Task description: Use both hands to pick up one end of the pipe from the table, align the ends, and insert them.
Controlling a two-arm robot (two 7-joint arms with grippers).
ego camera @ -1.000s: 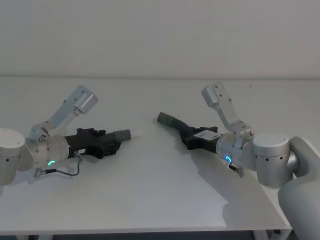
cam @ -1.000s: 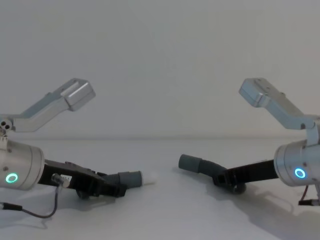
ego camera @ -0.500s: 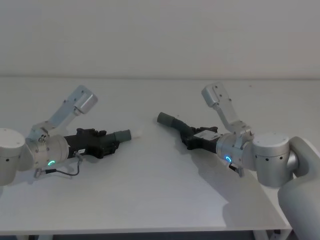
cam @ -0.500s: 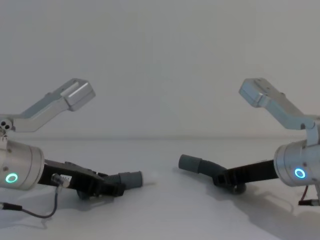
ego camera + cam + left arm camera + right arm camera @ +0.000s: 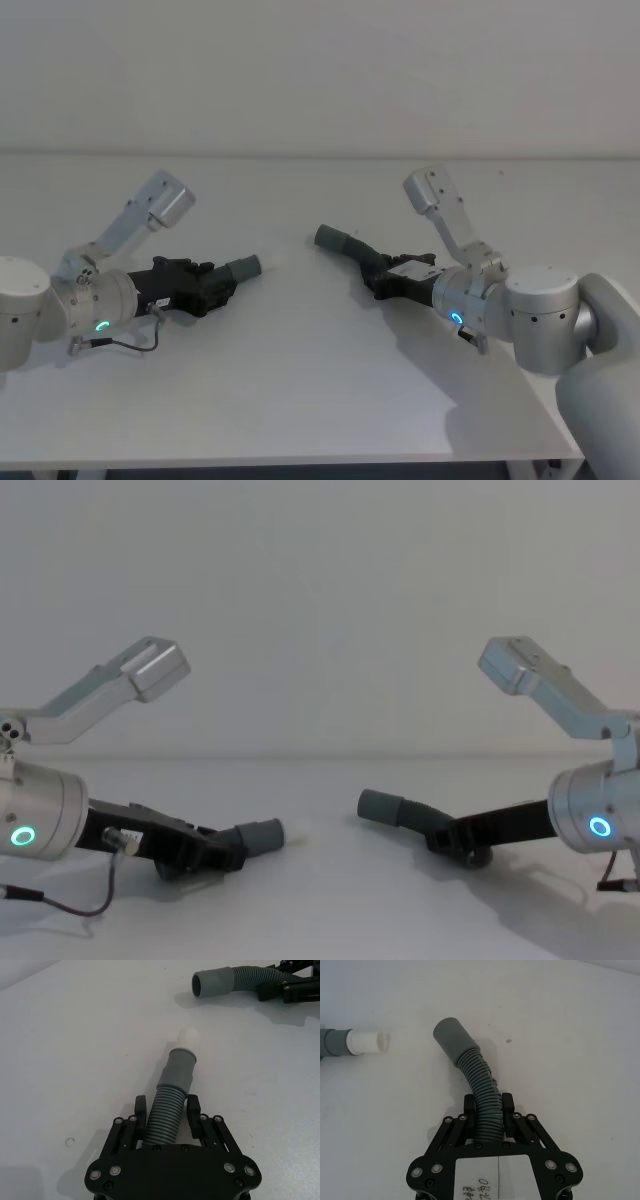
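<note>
My left gripper is partly open around the ribbed part of the straight pipe piece, low over the white table at the left. Its grey cuff and white spigot point toward the middle, and the cuff is tilted slightly up. My right gripper is shut on the curved pipe piece at the right. That piece's open grey cuff faces left toward the spigot, with a gap of bare table between the two ends. The open cuff sits low by the table.
A thin black cable loops on the table beside my left wrist. The table's front edge runs well below both grippers in the head view. A plain pale wall stands behind the table.
My left gripper has opened its fingers, and the straight piece has turned between them, its spigot end tipping up and away. The right arm and curved piece have not moved.
</note>
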